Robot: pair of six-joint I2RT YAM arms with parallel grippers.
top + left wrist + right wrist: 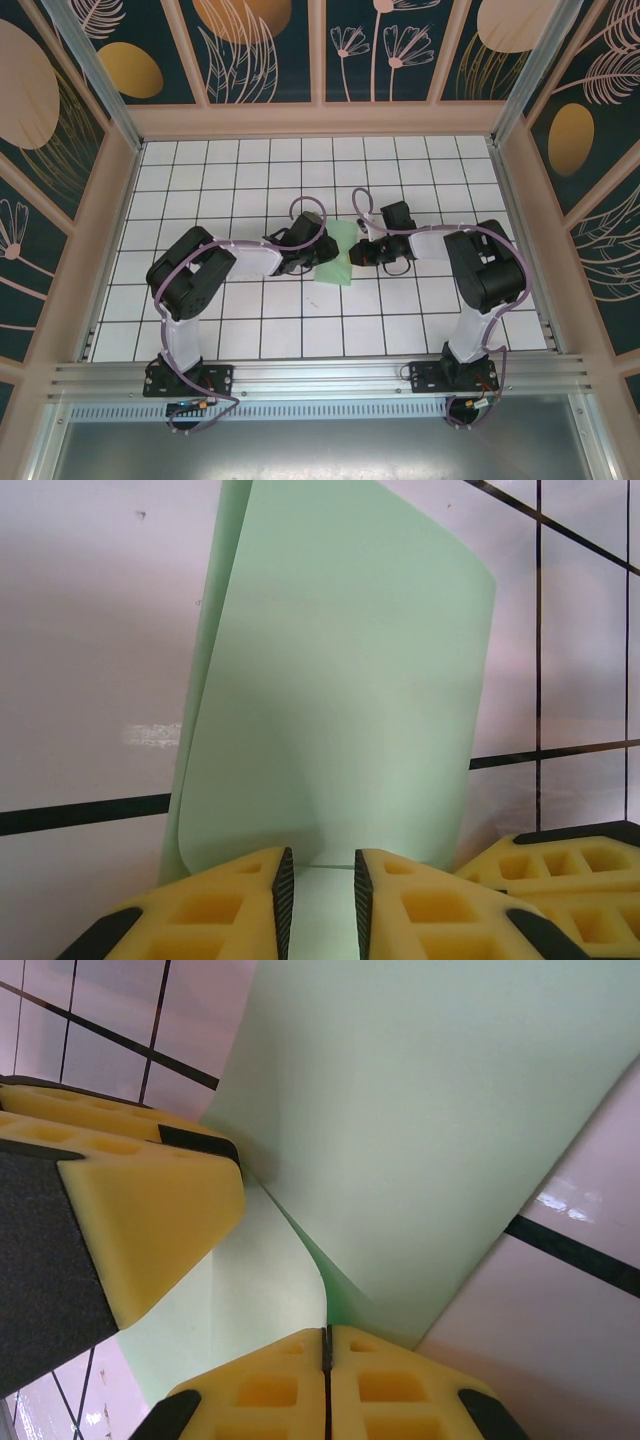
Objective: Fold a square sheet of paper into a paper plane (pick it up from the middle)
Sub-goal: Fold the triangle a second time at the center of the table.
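Note:
The square sheet of paper [337, 254], pale mint green, lies mid-table between both grippers, curled over on itself. In the left wrist view the sheet [340, 680] rises as a curved flap beyond my left gripper [320, 890], whose jaws stand open a finger's width apart, with a flat layer of paper in the gap. My right gripper [326, 1345] is shut on an edge of the sheet [430, 1130], lifting that layer over the lower one. The left gripper [308, 262] and right gripper [358, 252] face each other across the paper. No paper plane shape shows.
The white gridded table [300, 330] is walled by a wooden frame [320, 120] at the back and sides. The left gripper's yellow fingers [150, 1200] crowd close to the right gripper, and the right gripper's fingers [560, 870] sit beside the left.

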